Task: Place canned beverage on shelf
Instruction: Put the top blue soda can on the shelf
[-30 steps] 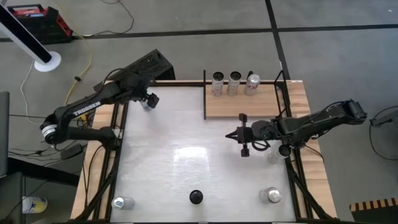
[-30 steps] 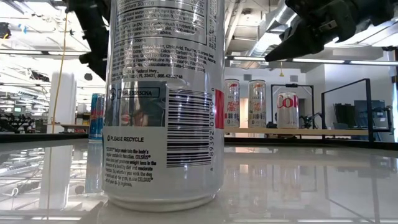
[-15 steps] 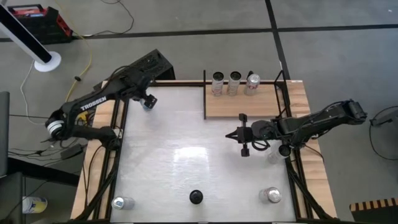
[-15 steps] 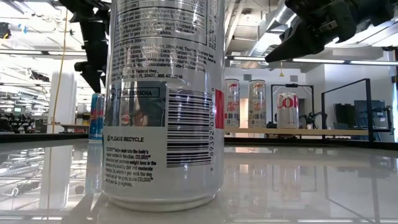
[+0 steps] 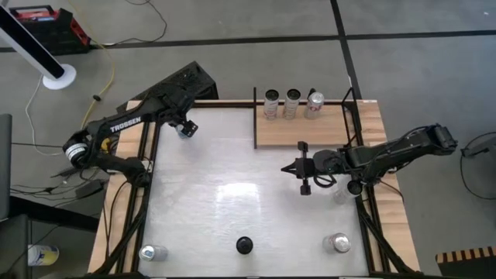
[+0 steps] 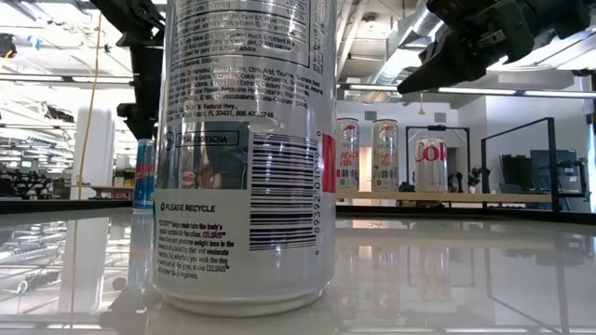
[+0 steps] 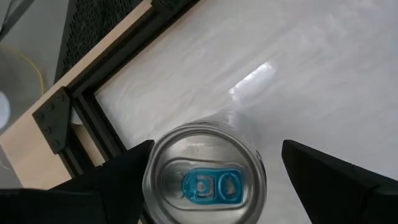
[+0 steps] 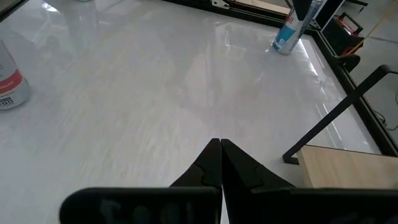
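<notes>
The left gripper (image 7: 211, 180) hovers with fingers spread over the blue-tabbed can (image 7: 203, 175) at the table's (image 5: 232, 194) eleven o'clock corner, so it seems a descent and squeeze come next, then carrying it to the shelf (image 5: 310, 132) at one o'clock; the right gripper (image 5: 299, 168), fingers pressed together, waits.

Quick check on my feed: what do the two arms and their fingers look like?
Both arms are dark and jointed. The left arm carries white TROSSEN lettering and a white ring at one joint. The right arm has black cables looping beneath it. Each ends in two dark, wedge-shaped fingers.
</notes>
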`<control>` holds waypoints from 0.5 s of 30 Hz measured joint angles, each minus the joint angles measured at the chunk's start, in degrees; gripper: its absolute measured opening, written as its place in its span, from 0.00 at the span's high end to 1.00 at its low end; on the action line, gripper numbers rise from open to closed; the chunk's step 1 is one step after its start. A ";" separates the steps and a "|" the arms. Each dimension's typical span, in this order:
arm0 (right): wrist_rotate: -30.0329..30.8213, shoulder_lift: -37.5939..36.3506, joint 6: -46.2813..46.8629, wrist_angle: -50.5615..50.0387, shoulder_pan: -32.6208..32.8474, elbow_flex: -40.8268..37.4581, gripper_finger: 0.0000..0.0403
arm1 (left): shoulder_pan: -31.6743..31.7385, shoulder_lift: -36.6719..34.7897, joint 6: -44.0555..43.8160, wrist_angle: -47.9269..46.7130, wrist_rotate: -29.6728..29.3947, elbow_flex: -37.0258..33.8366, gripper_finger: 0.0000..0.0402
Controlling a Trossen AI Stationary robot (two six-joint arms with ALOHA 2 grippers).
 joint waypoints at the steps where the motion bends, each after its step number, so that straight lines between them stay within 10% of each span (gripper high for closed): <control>1: 0.00 0.00 0.00 0.00 0.00 0.00 0.94 | 0.01 0.05 0.14 0.00 0.18 0.00 0.17; 15: 0.11 0.00 -0.04 0.17 -2.01 0.00 0.94 | -3.40 -0.15 -0.71 -1.50 5.84 0.08 0.45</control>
